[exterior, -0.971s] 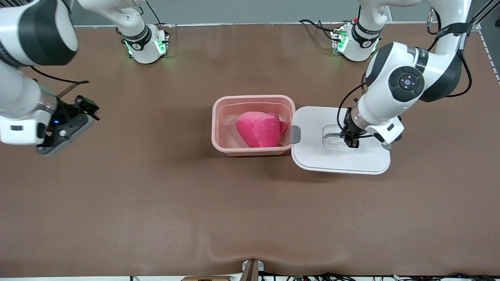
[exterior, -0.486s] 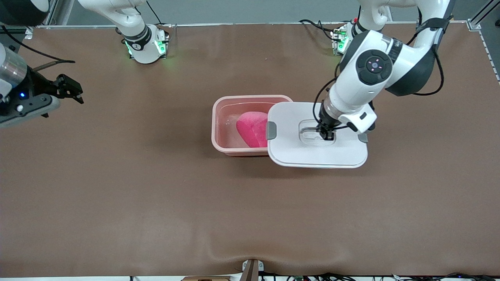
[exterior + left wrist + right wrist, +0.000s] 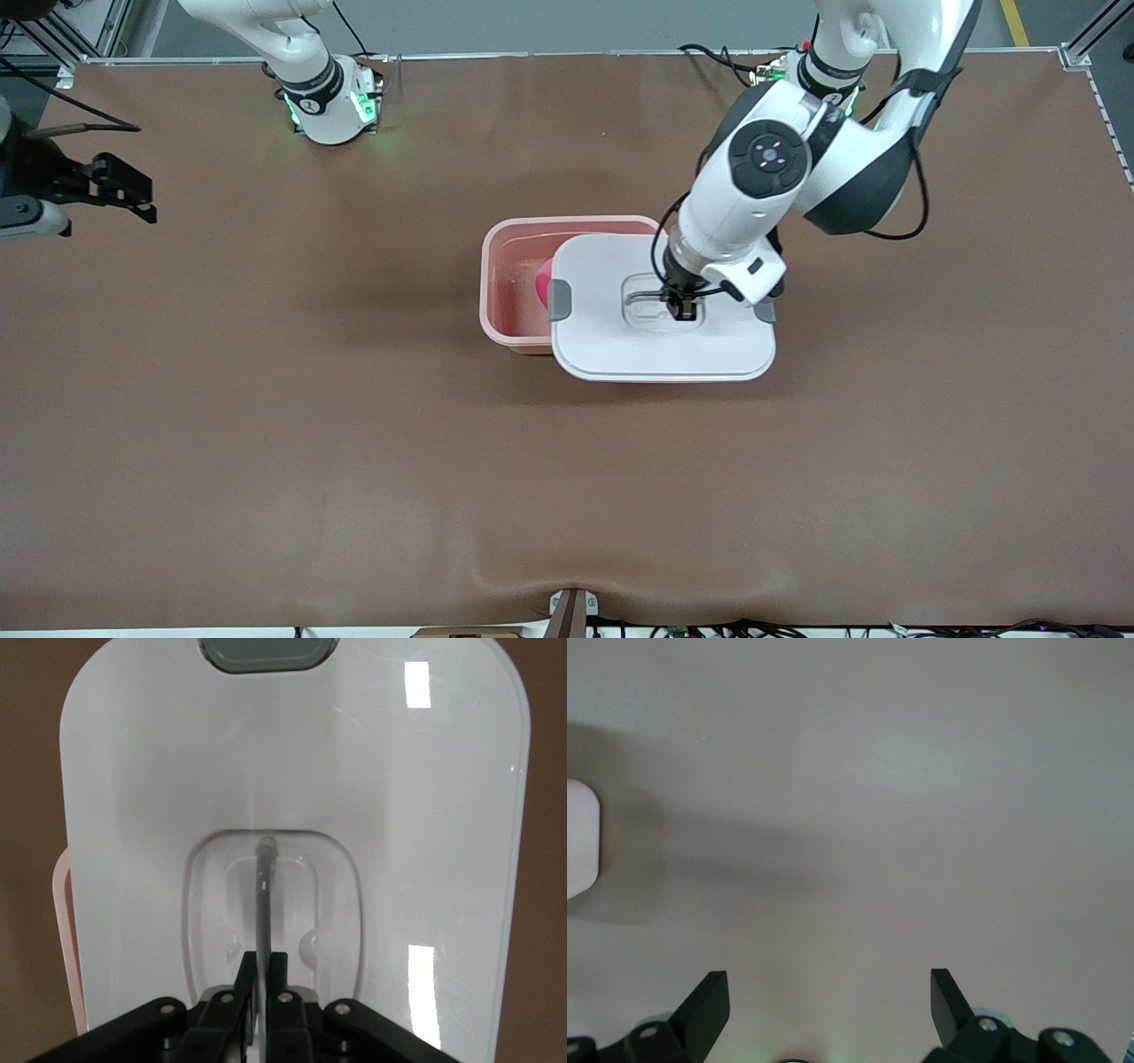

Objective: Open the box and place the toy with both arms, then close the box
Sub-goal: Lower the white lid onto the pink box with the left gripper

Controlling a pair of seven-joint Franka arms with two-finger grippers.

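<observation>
Waiting at the right arm's end of the table, the right gripper [image 3: 124, 190] is hanging with its fingers spread wide and nothing between them; the right wrist view is showing bare brown table [image 3: 859, 771] beneath it and a pale rounded corner at the view's left edge. Moving across, the pink box [image 3: 512, 279] is sitting near the middle of the table, and only a sliver of the hot-pink toy [image 3: 541, 283] is showing inside it, at the lid's edge. The white lid [image 3: 660, 350] is hanging over most of the box, overshooting it toward the left arm's end and toward the front camera, so one strip of the box is lying uncovered. The left gripper [image 3: 682, 310] is pinching the thin handle [image 3: 263, 895] in the lid's recess, fingers pressed tight on it.

To do this step well, the lid is needing a further slide toward the right arm's end and a little away from the front camera until its rim is matching the box's, held level, and only then lowered, keeping the grey clip [image 3: 559, 299] outside the wall.

No brand, label or writing is readable on the box or lid.
</observation>
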